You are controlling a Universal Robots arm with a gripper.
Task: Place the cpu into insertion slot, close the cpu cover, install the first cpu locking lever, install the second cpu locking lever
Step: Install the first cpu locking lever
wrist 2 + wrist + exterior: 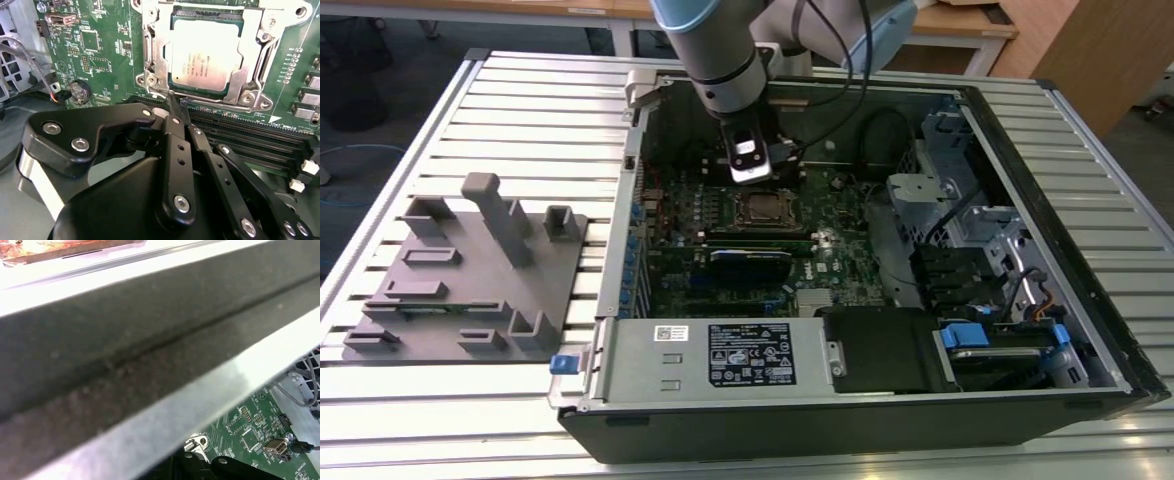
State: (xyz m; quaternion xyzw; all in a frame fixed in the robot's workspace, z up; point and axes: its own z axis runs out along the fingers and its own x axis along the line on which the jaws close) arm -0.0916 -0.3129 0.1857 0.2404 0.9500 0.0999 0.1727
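The cpu (205, 50) lies flat in the insertion slot (761, 208) on the green board, its dull silver top showing. Over it the cpu cover (256, 45) is down, framing the chip with its square window. My gripper (176, 103) is shut, its black fingers (175, 150) meeting in a point at the socket's corner, right by a thin silvery locking lever end (159, 95). I cannot tell whether the tips pinch that lever. In the exterior view the gripper (754, 172) hangs just above the socket inside the open computer case.
Long black memory slots (250, 135) run beside the socket under my fingers. A coin battery (79, 91) and loose cables sit nearby. The case wall (125, 340) stands close to the wrist. A grey fixture block (467, 270) rests outside the case; the power supply (720, 352) fills its front.
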